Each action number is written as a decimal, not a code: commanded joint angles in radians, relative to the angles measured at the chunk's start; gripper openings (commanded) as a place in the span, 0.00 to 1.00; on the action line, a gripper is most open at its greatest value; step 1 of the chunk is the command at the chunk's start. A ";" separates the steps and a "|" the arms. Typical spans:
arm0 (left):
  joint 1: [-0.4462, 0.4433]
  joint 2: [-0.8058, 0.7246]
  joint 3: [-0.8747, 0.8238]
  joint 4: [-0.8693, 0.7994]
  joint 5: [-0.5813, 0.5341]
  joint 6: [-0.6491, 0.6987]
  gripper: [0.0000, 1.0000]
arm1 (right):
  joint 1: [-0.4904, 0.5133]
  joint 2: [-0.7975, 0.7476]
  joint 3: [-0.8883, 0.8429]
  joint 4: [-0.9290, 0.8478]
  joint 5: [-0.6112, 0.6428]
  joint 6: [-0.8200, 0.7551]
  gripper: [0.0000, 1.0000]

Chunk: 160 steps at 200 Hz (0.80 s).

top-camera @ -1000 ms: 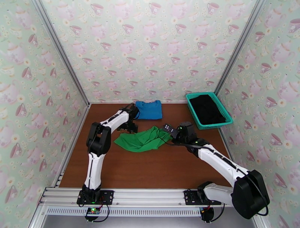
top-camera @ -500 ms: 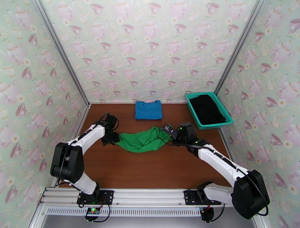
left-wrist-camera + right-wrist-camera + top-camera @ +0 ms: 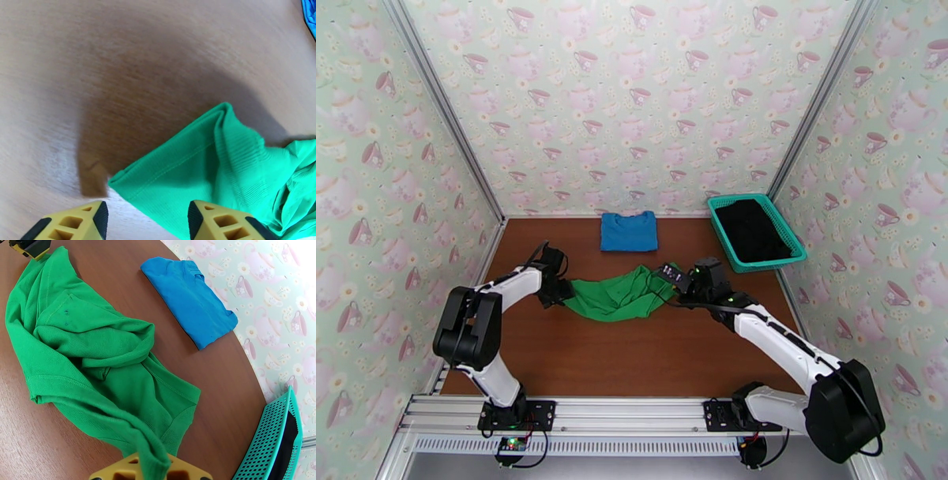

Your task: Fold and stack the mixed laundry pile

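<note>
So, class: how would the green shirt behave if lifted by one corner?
Probably floppy: the green shirt lies in soft, rumpled folds and drapes limply at the right gripper. Likely light, being thin knit cloth. Pushed, it would likely bunch, as its heaped middle suggests.

- Back wall [image 3: 632,103], left wall [image 3: 379,197] and right wall [image 3: 885,197]: same pale green wallpaper with pink teacups, teapots and small flowers.
- Silver metal posts [image 3: 446,110] run up the two back corners.
- Table [image 3: 632,355]: reddish-brown wood grain, smooth, reaching all three walls.
- Slotted silver rail [image 3: 632,414] along the near edge.
- Light bright and even; shadows soft.
- Left wrist view: broad dim shadow on the wood.
- Right wrist view: wallpaper washes to white at upper right.
</note>
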 commanded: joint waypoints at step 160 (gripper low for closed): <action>0.037 -0.251 0.251 -0.316 0.002 0.108 0.00 | -0.005 -0.308 0.129 -0.155 0.020 0.126 0.00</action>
